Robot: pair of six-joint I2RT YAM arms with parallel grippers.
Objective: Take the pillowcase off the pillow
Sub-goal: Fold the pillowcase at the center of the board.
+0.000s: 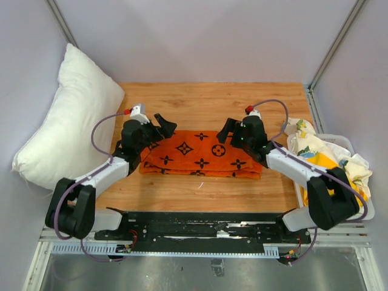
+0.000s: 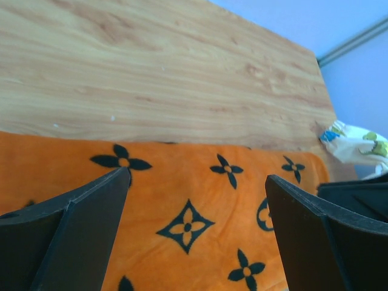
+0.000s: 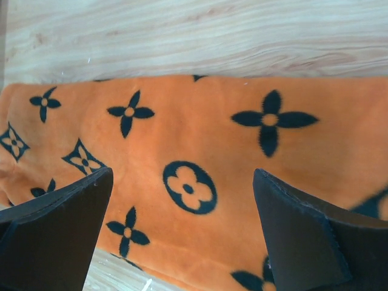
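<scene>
Top external view puts the pillowcase [image 1: 201, 156] flat at mid-frame on the desk [image 1: 206, 100], the pillow [image 1: 70, 118] bare at upper left, and we fear our left jaws and right jaws, spread wide well above the fabric, could snag it on lifting.

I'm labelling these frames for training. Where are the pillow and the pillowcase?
pillow [image 1: 66, 115], top view, on its plump white middle.
pillowcase [image 1: 203, 156], top view, on the centre of the flat orange fabric.
</scene>
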